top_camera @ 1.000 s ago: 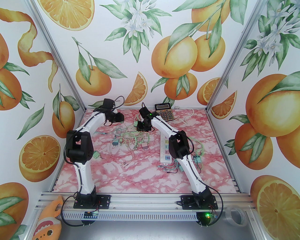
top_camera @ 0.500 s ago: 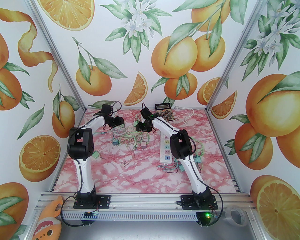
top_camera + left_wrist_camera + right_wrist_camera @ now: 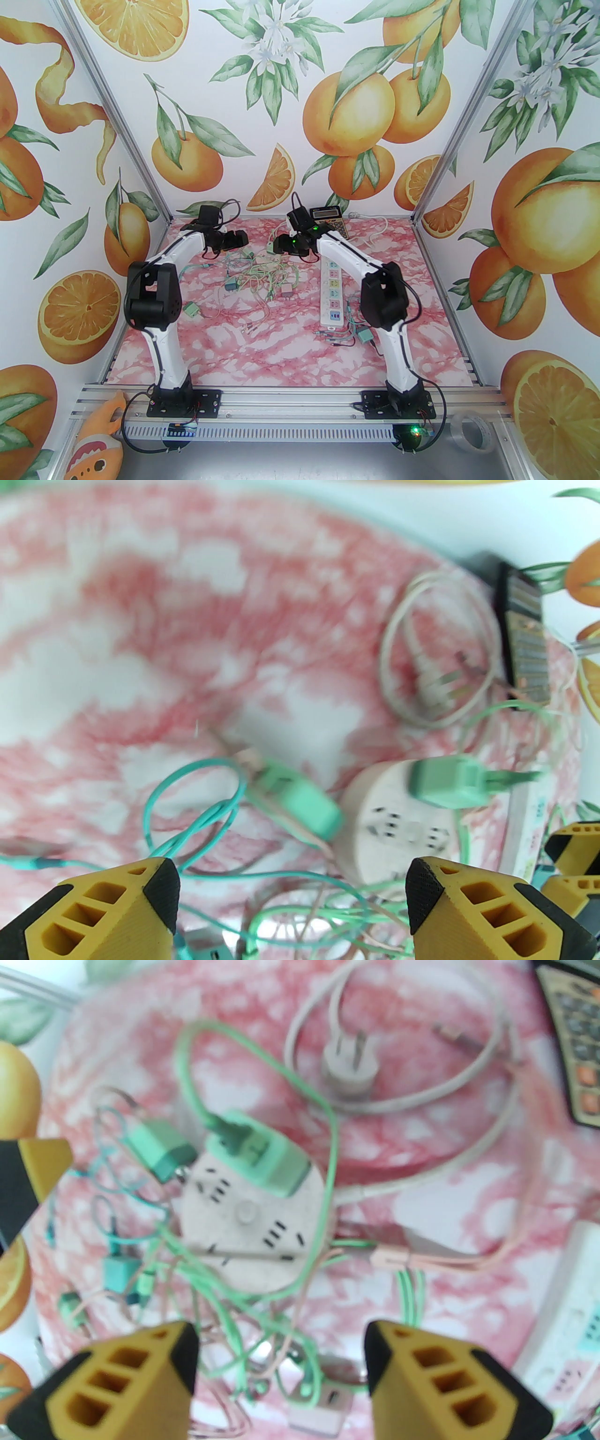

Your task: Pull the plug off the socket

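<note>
A round pale socket (image 3: 253,1222) lies among tangled wires on the pink marble table. A light green plug (image 3: 260,1157) sits on its far edge and looks inserted. The left wrist view shows the same socket (image 3: 393,822) and plug (image 3: 447,782). A second green plug (image 3: 300,801) lies loose just left of the socket, off its face, darker in the right wrist view (image 3: 161,1150). My left gripper (image 3: 293,902) hovers open on the socket's near-left. My right gripper (image 3: 281,1372) is open above the wires, just short of the socket. From above, the left gripper (image 3: 243,239) and right gripper (image 3: 280,244) face each other.
A white power strip (image 3: 332,293) lies to the right under my right arm. A calculator (image 3: 328,218) stands at the back. A white corded plug (image 3: 349,1070) lies beyond the socket. Thin green and pink cables sprawl mid-table, with a pink adapter (image 3: 288,291) and green plugs (image 3: 190,310).
Both grippers have opened wider. The right arm's elbow has swung right and its wrist has risen toward the back. The left arm has shifted slightly left.
</note>
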`<action>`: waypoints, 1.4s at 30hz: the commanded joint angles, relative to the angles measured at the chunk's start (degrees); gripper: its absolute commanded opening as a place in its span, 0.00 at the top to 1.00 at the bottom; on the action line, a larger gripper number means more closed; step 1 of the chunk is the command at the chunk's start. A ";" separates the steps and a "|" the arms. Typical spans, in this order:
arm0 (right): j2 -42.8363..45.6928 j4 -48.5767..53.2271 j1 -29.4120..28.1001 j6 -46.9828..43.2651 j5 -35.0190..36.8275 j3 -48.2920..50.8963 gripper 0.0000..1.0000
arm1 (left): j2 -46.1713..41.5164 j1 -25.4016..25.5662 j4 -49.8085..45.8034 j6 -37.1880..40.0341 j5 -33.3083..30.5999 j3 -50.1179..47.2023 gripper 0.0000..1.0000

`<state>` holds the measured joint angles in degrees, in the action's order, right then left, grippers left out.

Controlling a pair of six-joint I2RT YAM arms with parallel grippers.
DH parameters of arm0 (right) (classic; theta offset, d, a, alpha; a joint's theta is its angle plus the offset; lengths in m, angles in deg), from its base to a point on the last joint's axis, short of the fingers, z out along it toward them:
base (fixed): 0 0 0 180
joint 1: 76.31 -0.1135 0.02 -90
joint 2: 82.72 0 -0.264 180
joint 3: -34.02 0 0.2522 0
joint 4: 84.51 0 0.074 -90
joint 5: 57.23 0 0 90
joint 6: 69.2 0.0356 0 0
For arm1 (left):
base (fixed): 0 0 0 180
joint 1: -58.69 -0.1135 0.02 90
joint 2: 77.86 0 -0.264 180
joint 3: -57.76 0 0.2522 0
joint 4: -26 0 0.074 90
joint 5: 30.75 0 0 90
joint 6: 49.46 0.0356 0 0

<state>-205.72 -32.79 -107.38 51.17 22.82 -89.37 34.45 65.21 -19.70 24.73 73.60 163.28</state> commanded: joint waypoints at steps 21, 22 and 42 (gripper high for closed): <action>16.58 -9.65 2.59 4.42 3.04 21.62 0.35 | 12.18 14.65 6.12 19.79 -7.03 8.47 0.25; 16.61 -9.74 2.60 4.58 2.86 21.98 0.35 | 12.82 14.66 5.68 20.02 -7.61 9.20 0.25; 15.53 -12.20 2.48 6.02 0.91 24.23 0.35 | 19.40 14.95 1.70 19.32 -3.18 16.71 0.63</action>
<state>-190.59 -42.80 -104.99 56.59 24.67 -65.59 53.69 79.81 -16.71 46.54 68.68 178.37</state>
